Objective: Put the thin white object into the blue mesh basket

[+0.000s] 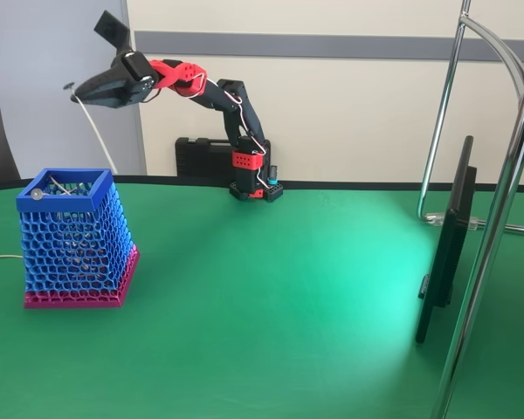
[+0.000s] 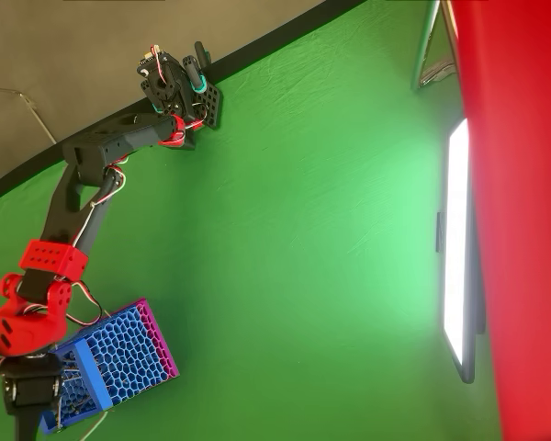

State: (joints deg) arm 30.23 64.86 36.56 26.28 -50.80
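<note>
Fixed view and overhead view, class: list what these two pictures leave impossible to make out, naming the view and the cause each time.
1. Gripper: in the fixed view, too small to tell how its fingers close on the thin white object.
2. The strand's lower end: too thin to tell whether it enters the blue mesh basket.
3. Basket contents: in the overhead view, the arm covers the opening.
4. Gripper in the overhead view: cut off by the bottom edge.

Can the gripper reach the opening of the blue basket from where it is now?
Probably yes. The gripper hangs above the blue mesh basket, shut on the thin white object, whose lower end hangs toward the rim. Nothing lies between them.
</note>
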